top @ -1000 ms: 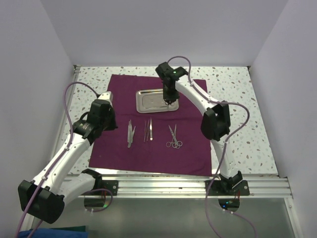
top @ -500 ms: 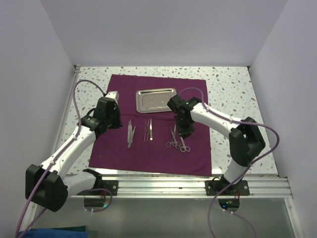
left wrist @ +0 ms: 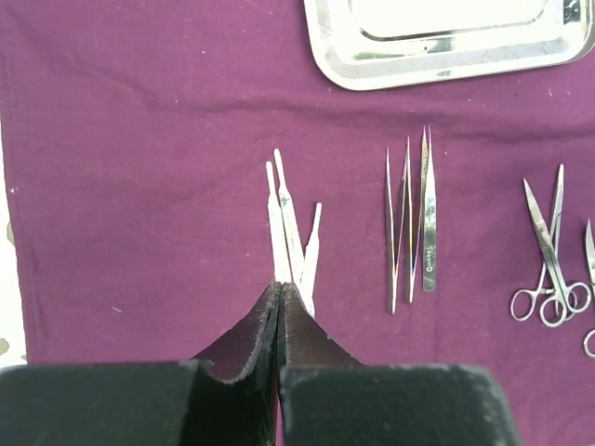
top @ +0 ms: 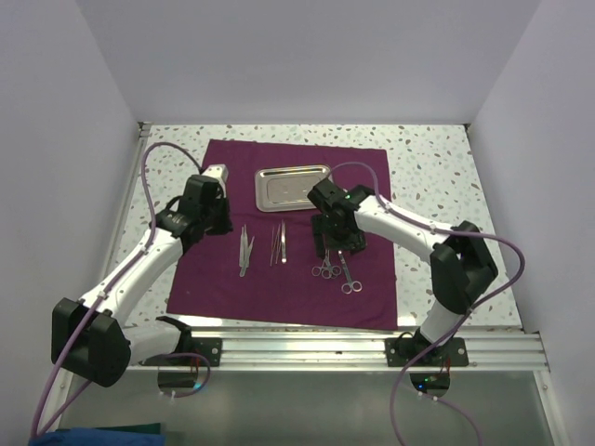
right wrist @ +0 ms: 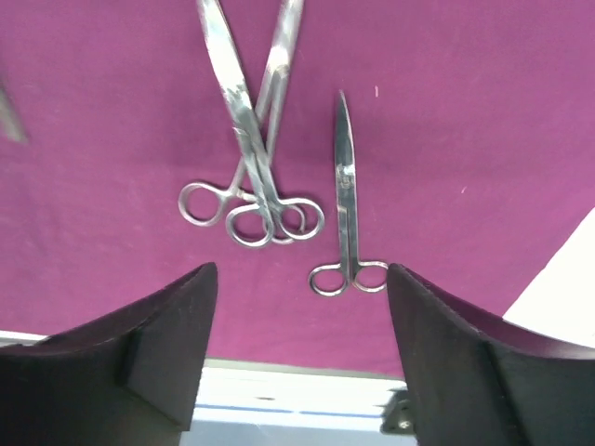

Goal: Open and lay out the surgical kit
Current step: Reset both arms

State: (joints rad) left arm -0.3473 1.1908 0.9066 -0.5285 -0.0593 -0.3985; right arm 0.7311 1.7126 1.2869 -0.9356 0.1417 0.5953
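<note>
The dark purple cloth [top: 279, 288] lies spread flat, with the empty steel tray [top: 294, 188] at its far middle. On the cloth lie white-silver scalpel handles, thin forceps [top: 278, 243], a crossed pair of ring-handled scissors [top: 325, 265] and one more scissors [top: 347, 276] to their right. My right gripper [top: 335, 243] hovers open just above these scissors; in the right wrist view the single scissors [right wrist: 347, 214] lies free on the cloth between and beyond the wide-spread fingers [right wrist: 299, 269]. My left gripper [left wrist: 279, 288] is shut and empty, its tip over the cloth, left of the far end of the scalpel handles.
The cloth sits on a speckled white table [top: 437, 186] boxed in by white walls on three sides. An aluminium rail [top: 372, 348] with both arm bases runs along the near edge. Purple cables loop off both arms.
The right arm came from the tray to the scissors, set down one more scissors on the cloth and opened. The left arm drifted slightly toward the far side, still shut.
</note>
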